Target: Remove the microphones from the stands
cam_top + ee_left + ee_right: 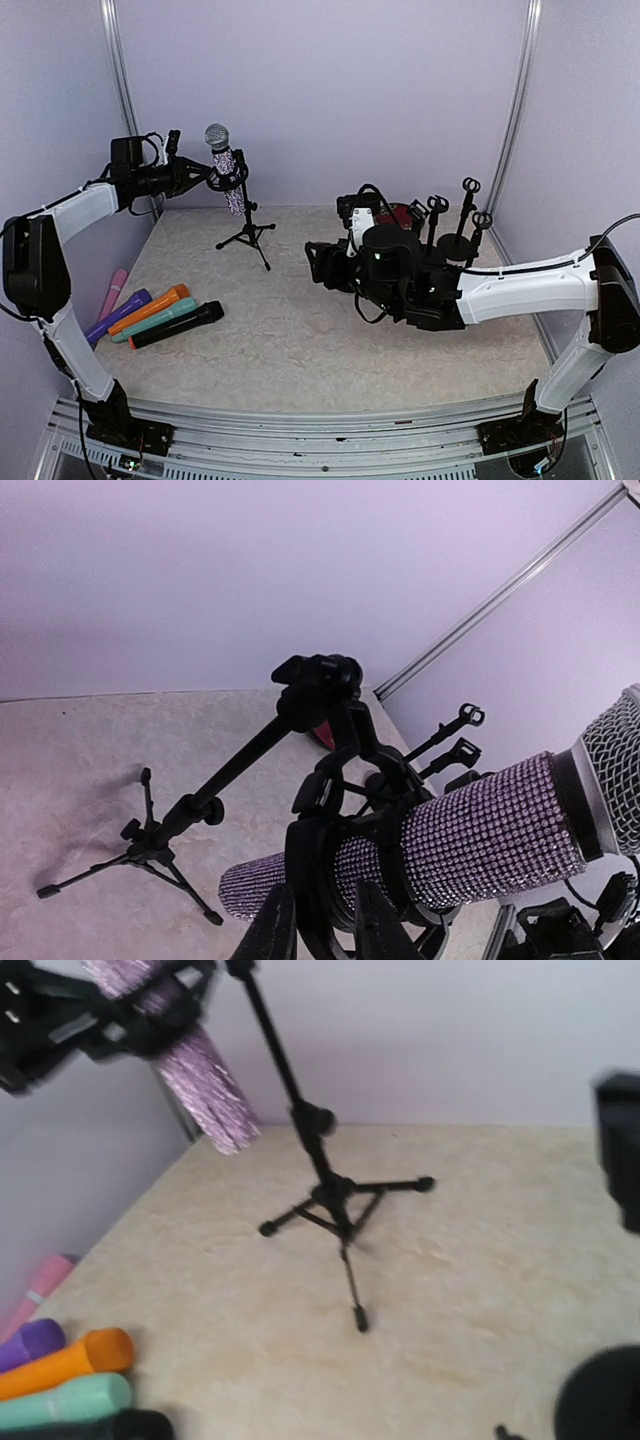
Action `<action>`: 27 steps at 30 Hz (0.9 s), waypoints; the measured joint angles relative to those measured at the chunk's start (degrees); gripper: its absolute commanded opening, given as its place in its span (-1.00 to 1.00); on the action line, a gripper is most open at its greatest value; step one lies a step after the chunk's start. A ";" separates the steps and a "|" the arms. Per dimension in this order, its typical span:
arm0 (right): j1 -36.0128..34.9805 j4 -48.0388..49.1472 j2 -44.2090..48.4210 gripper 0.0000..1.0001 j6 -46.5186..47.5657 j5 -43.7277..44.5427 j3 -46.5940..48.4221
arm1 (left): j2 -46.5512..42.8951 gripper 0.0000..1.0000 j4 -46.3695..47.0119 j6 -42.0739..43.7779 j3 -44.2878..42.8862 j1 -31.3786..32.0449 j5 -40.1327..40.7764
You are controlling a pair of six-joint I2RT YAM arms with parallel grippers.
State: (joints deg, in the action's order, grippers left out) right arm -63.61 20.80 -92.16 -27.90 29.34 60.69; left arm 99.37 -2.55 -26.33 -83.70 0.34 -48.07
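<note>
A purple rhinestone microphone (229, 180) with a silver mesh head sits tilted in the black ring clip (320, 870) of a small tripod stand (248, 228) at the back left. My left gripper (212, 178) reaches in from the left, and its fingers (268, 930) are closing on the clip's ring around the microphone's (480, 825) body. My right gripper (313, 265) hovers mid-table, to the right of the stand and pointing at it, with its jaws apart and nothing between them. The right wrist view shows the stand (322, 1165) and the microphone's tail (205, 1085), blurred.
Several loose microphones (160, 315), pink, purple, orange, green and black, lie in a row on the table's left side. More black stands (455, 230) and a red object (402, 214) crowd the back right, behind the right arm. Walls enclose the table.
</note>
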 measured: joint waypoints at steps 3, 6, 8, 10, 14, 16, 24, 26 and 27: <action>1.14 -1.92 -2.54 0.45 -0.11 -2.97 6.51 | 0.00 -0.62 2.38 -2.89 1.44 -0.04 -1.60; 4.17 -3.72 -8.74 0.51 -1.49 -10.05 17.79 | 0.00 -0.62 4.37 -5.18 2.60 -0.22 -2.80; 7.10 -4.57 -14.34 0.51 -2.84 -15.67 26.64 | 0.00 -0.63 4.92 -5.53 3.02 -0.24 -3.04; 10.08 -6.34 -20.59 0.47 -4.59 -21.79 35.93 | 0.00 -0.65 5.01 -5.60 3.06 -0.24 -3.17; 14.19 -8.81 -32.83 0.38 -9.60 -32.68 52.92 | 0.00 -0.74 5.05 -5.46 3.06 -0.26 -3.45; 15.52 -9.29 -36.76 0.34 -11.85 -36.87 57.22 | -0.02 -0.84 5.09 -5.35 3.06 -0.28 -3.61; 17.31 -10.60 -43.95 0.25 -18.03 -45.57 62.75 | -0.42 -1.00 5.64 -4.24 3.67 -0.31 -6.25; 17.29 -10.73 -44.48 0.25 -18.71 -46.71 63.95 | -0.83 -1.00 5.75 -4.22 4.68 -0.24 -7.23; 17.29 -10.71 -44.72 0.25 -19.08 -47.19 64.74 | -1.09 -1.00 5.75 -4.22 5.14 -0.17 -7.52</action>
State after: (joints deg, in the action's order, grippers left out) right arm -46.33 10.09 -136.88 -46.98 -17.85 125.43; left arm 98.28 3.20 -30.55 -78.56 0.16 -55.59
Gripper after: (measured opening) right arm 0.628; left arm 0.011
